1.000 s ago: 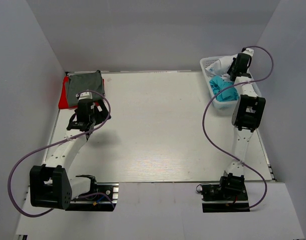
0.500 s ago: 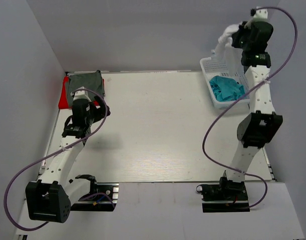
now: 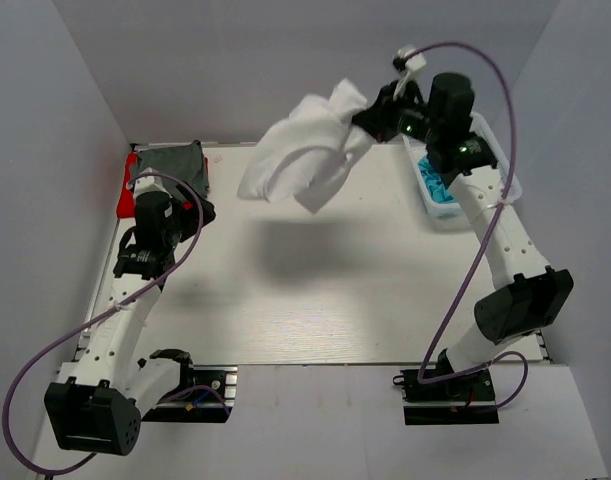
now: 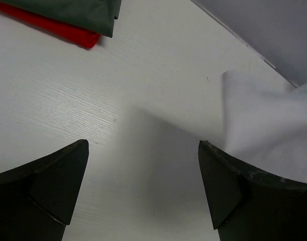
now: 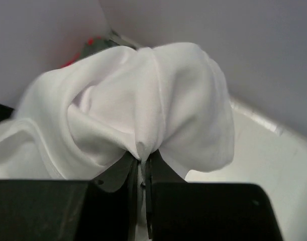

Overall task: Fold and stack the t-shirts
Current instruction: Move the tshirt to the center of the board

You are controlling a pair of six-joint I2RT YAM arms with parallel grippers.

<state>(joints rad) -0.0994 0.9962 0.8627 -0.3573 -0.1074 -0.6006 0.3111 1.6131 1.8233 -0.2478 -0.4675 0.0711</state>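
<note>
My right gripper is shut on the white t-shirt and holds it bunched in the air above the back of the table; the right wrist view shows the cloth pinched between the closed jaws. The dark grey t-shirt lies folded on the red t-shirt at the back left, and both show in the left wrist view. The teal t-shirt lies in the basket. My left gripper is open and empty, near the stack.
The white mesh basket stands at the back right, under my right arm. The hanging white cloth casts a shadow on the table's middle. White walls enclose the table on three sides.
My right gripper has lifted the white t-shirt out of the basket and swung it left over the table. My left gripper has risen, staying almost over the same spot.
</note>
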